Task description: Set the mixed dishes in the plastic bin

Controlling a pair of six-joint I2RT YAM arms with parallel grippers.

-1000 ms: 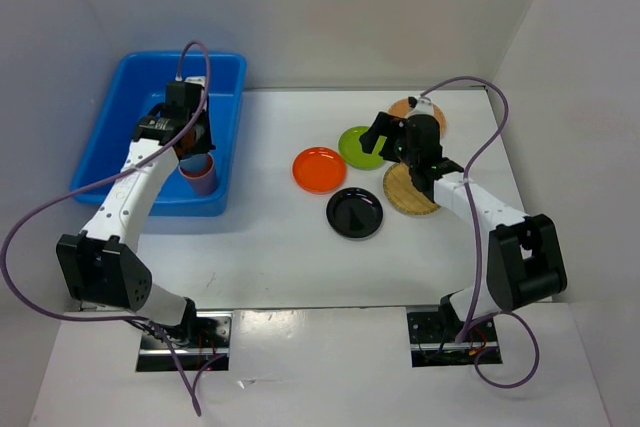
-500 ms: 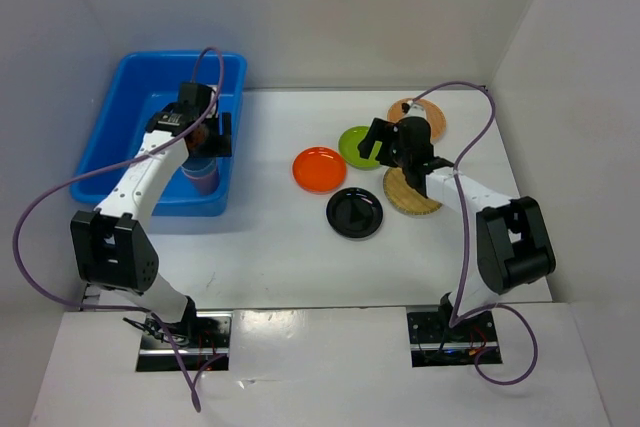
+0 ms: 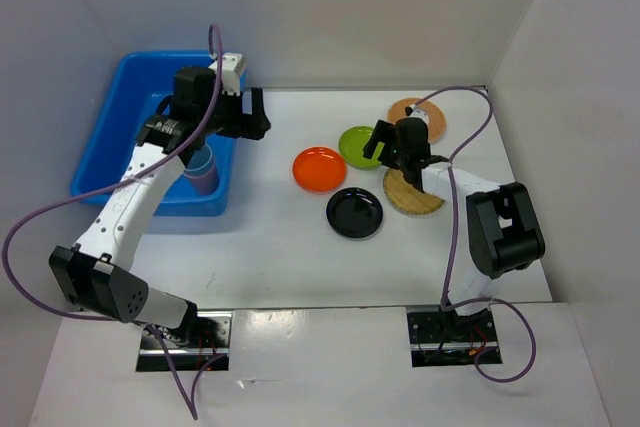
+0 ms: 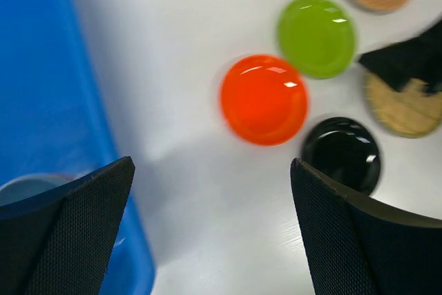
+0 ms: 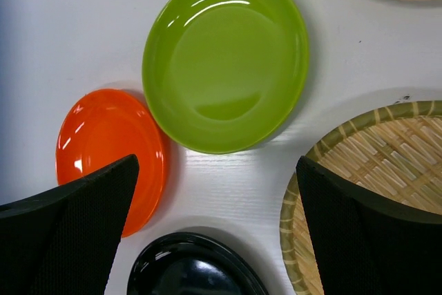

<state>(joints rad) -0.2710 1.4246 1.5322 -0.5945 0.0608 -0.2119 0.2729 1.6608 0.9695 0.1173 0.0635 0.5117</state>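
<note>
The top camera looks steeply down from high over the near edge of the table (image 3: 280, 257), with the orange plate (image 3: 319, 169) near mid-frame. The left wrist camera looks down at a slant from well above that plate, offset toward the blue bin (image 3: 110, 137). The right wrist camera sits much closer, over the lime green plate (image 3: 358, 146) just beside it. All three views share these two plates and the black plate (image 3: 354, 213).

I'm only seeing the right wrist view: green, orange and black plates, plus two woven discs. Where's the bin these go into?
Observer: A large bright blue plastic bin stands at the far left of the white table.
Visitor: Anything inside?
Observer: A blue cup, seemingly stacked in a pink cup, at its near right corner.
Visitor: And the other arm?
Observer: The left gripper hangs open and empty just right of the bin's rim.
</note>
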